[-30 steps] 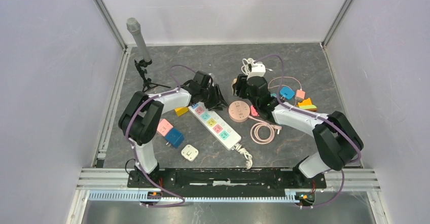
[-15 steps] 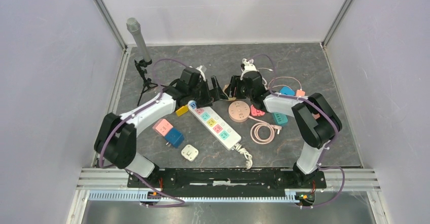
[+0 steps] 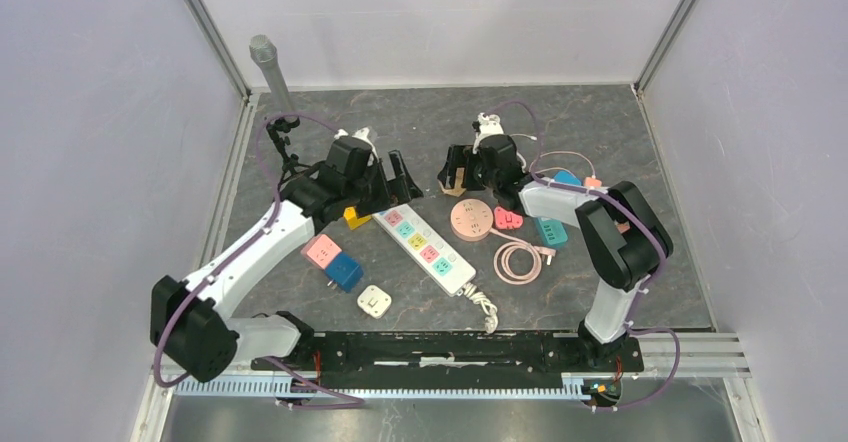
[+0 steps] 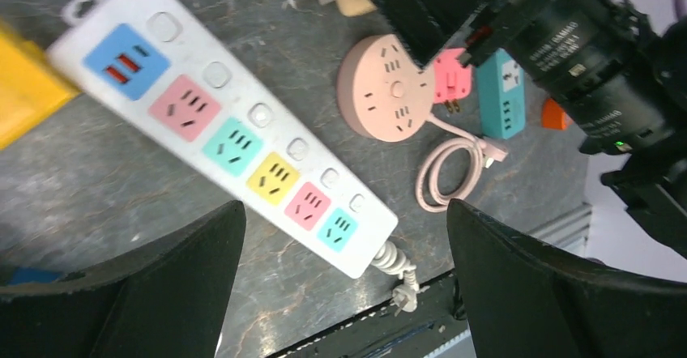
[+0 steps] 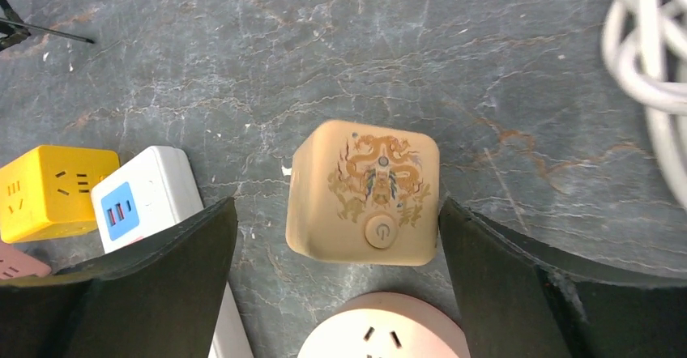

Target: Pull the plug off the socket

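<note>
The socket, a white power strip (image 3: 425, 242) (image 4: 227, 131) with coloured outlets, lies flat in mid-table, and nothing is plugged into any outlet I see. The plug, a tan cube (image 5: 364, 192) (image 3: 461, 178) with a dragon print and a power button, rests on the table just beyond the strip's far end. My right gripper (image 5: 334, 204) (image 3: 452, 172) is open, one finger on each side of the cube, the right fingertip close to its edge. My left gripper (image 4: 344, 212) (image 3: 398, 177) hangs open above the strip's far end, holding nothing.
A round pink socket (image 3: 470, 219) (image 4: 394, 89) lies right of the strip, with a pink plug (image 4: 450, 74), a teal block (image 4: 504, 92) and a coiled pink cable (image 3: 518, 259). A yellow cube (image 3: 355, 218) (image 5: 53, 192), pink and blue cubes (image 3: 333, 260), a white square socket (image 3: 374, 301), white cable (image 5: 648, 50) and a microphone stand (image 3: 270, 72) are around.
The left gripper opened, rose off the strip and drew back to the left. The right gripper opened wide around the tan cube, which now rests on the table.
</note>
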### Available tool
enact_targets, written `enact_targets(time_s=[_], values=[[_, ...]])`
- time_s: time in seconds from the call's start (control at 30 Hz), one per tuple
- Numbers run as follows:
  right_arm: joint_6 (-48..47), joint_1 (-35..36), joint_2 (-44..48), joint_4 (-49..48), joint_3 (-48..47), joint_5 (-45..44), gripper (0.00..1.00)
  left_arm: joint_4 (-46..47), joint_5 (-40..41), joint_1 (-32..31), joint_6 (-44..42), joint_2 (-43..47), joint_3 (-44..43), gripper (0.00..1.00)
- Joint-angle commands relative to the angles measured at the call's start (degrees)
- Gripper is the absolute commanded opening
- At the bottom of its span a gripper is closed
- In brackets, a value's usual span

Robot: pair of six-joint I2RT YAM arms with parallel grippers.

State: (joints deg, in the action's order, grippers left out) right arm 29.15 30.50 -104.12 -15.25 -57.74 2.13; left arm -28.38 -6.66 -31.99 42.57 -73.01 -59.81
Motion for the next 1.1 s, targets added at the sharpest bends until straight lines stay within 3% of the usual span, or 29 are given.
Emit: enact_targets(time_s=[0.0, 0.2, 0.37, 0.53, 0.77, 0.9, 1.07], values=[[-3.05, -0.19, 6.70, 1.35, 0.41, -5.62, 0.98, -8.23, 9.85, 0.00, 0.80, 5.51, -3.49, 1.00], [-6.58, -0.14, 21.43, 1.00, 9.37, -15.17, 0.98, -13.24, 13.10, 0.07, -1.18, 10.51, -4.74, 1.00], [-9.52, -0.18, 39.16, 8.64, 18.41, -23.11, 0.98, -16.05, 15.31, 0.05, -7.97, 16.64, -5.82, 1.00], [-9.63, -0.10, 58.51, 23.31, 21.10, -32.81, 0.98, -18.29, 21.57, 0.08, -10.42, 24.81, -6.76, 1.00], [-13.49, -0.18, 77.21, 39.76, 12.10, -42.14, 0.98, -26.48, 30.08, 0.07, -14.61, 31.90, -15.15, 1.00], [-15.17, -0.18, 81.47, 48.14, 3.77, -48.82, 0.98, -34.14, 36.54, 0.08, -16.95, 32.94, -23.80, 1.00], [-15.93, -0.18, 85.25, 51.89, -3.61, -55.96, 0.98, -36.13, 38.28, 0.07, -19.18, 35.82, -28.61, 1.00]])
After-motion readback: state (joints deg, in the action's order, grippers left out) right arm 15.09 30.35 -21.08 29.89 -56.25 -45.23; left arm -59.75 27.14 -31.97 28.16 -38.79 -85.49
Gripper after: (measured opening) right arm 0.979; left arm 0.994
